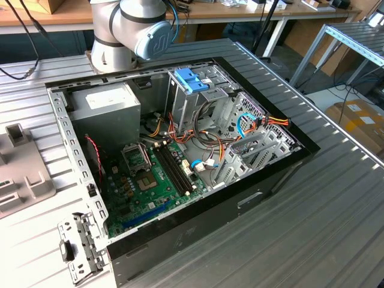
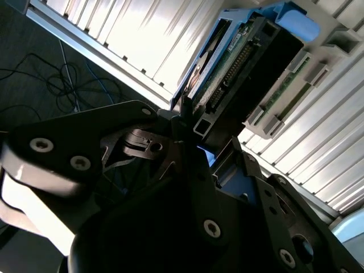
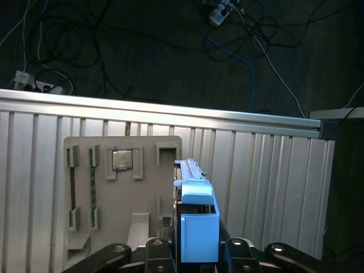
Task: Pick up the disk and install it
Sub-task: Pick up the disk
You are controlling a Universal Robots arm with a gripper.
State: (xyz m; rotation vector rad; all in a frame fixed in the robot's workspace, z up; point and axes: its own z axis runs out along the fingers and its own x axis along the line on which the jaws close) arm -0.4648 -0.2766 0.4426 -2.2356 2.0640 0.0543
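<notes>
Your pincer (image 3: 196,247) was closed tight on the disk (image 3: 196,219), blue rail showing between the jaws. You held the disk above the ribbed metal table (image 3: 273,187), by the edge of the grey parts tray (image 3: 122,193).

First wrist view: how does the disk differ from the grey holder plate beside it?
The disk stands on edge; the holder plate lies flat on the ribbed table. The disk shows light-blue plastic; the plate is plain grey. The plate spreads wider. Both are rectangular.
</notes>
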